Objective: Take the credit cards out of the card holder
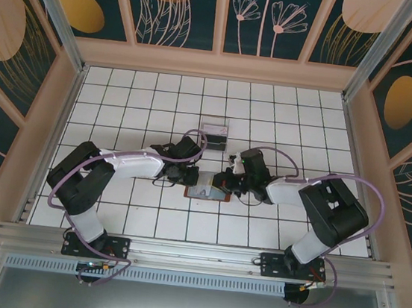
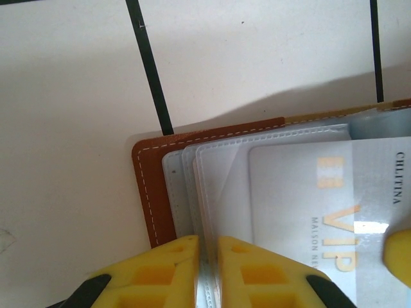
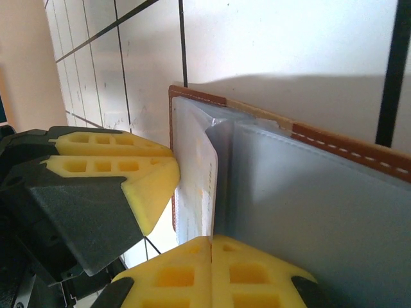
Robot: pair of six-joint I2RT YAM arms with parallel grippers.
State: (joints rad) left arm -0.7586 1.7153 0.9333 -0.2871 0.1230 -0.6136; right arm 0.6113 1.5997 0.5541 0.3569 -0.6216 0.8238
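Card holder (image 1: 207, 193) open on table (image 1: 122, 99) (VIP card (image 2: 302, 212) showing), left fingers (image 2: 160, 273) clamped on its sleeves, right fingers on the card's edge.

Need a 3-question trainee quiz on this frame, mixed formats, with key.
1. True or false: the left gripper is open and clear of the card holder.
2. The VIP card is: A) in a clear sleeve of the card holder; B) lying flat beside it; C) lifted free in the air.
3. Top view: what stands just past the card holder, on its far side?
Key: 1 false, its fingers are pinched on the holder's clear sleeves. 2 A. 3 the clear stand.
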